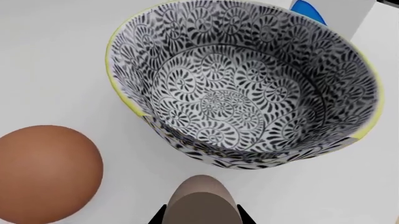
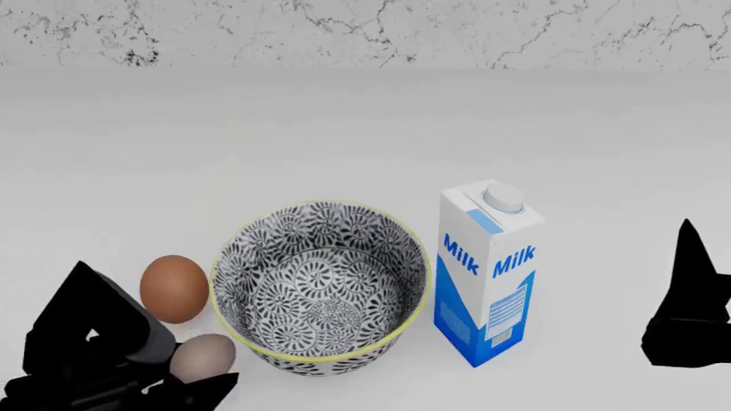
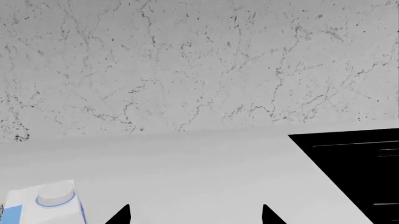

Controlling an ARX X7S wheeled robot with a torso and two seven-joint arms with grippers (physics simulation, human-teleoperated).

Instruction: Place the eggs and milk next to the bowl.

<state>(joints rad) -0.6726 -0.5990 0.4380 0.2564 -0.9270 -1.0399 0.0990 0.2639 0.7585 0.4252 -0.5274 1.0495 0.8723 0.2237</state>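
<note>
Two eggs lie on the white counter [image 2: 342, 128] at the bowl's [image 2: 321, 287] left side: the reddish-brown egg [image 2: 174, 288] just beside its wall, the grey-brown egg [image 2: 202, 358] nearer the robot, clasped in the left pincer [image 2: 188, 377] close to the bowl. The milk [image 2: 489, 271] stands upright just to the bowl's right. The right pincer [image 3: 194, 215] hangs well off to the right with its tips spread apart, grasping nothing, facing the marbled wall [image 3: 187, 65].
</note>
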